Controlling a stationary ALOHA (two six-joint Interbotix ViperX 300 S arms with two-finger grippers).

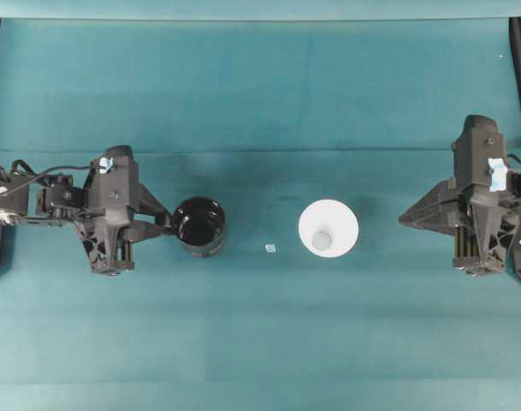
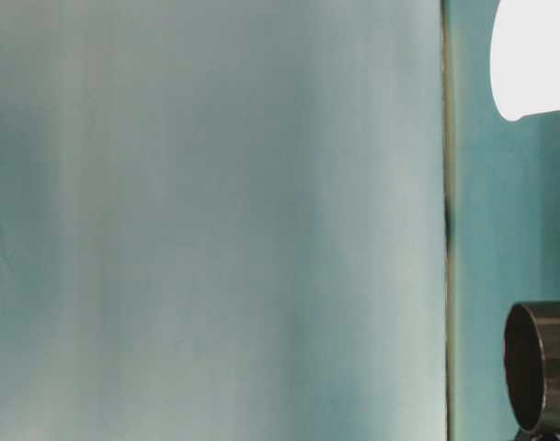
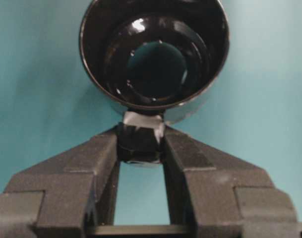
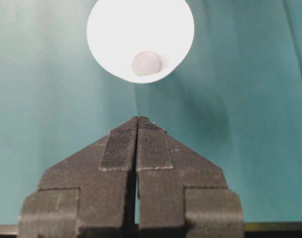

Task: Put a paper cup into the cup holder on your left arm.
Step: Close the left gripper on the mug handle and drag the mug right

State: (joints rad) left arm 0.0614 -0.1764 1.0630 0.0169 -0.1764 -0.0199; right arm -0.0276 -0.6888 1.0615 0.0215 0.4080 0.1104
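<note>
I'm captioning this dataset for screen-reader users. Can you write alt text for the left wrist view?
The left gripper has its two black fingers closed on the small taped handle of the glossy black cup holder, which stands open-mouthed and empty on the teal table cloth.

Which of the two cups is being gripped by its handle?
The black mug: the left pincer pinches its handle. The white paper cup stands alone.

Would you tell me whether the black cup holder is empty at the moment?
Empty: the cup holder shows only its glossy black inside, and the paper cup stands apart on the cloth.
</note>
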